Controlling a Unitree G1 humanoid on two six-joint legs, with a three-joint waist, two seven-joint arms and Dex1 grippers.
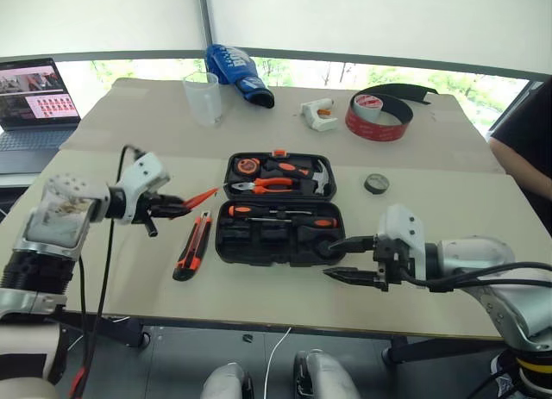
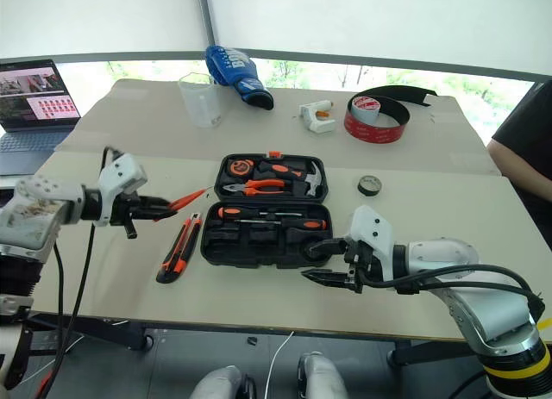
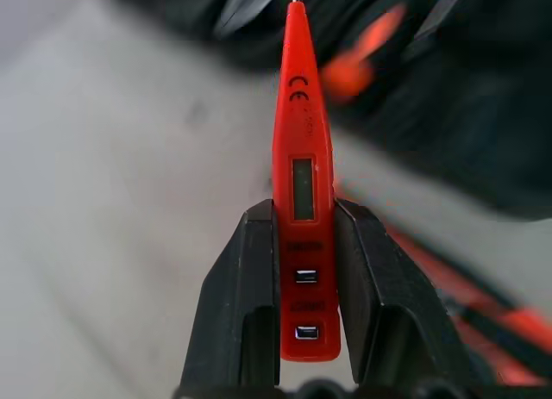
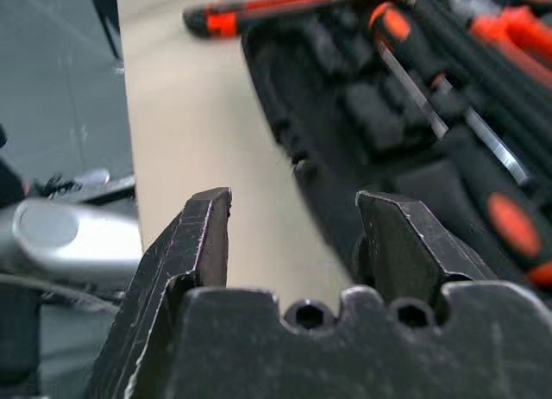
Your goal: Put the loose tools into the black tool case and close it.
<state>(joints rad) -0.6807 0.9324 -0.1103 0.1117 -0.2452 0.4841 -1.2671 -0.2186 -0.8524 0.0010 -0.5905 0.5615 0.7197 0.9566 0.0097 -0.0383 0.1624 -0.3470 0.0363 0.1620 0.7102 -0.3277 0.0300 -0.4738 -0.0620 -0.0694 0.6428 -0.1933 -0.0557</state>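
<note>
The left tool [image 3: 291,270] is pinching the slim all-orange screwdriver [image 3: 299,171] above the worktop [image 1: 285,308], left of the open black tool case [image 1: 276,211]. The right tool [image 1: 339,258] is hovering with fingers spread at the case's near right corner. The utility knife [image 1: 191,246] is lying just left of the case; the small black tape roll [image 1: 376,184] is sitting to its right.

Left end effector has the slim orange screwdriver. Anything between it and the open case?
Nothing visible. The left end effector holds the slim orange screwdriver above bare table, its tip toward the open tool case. The utility knife lies on the table below that path, beside the case.
</note>
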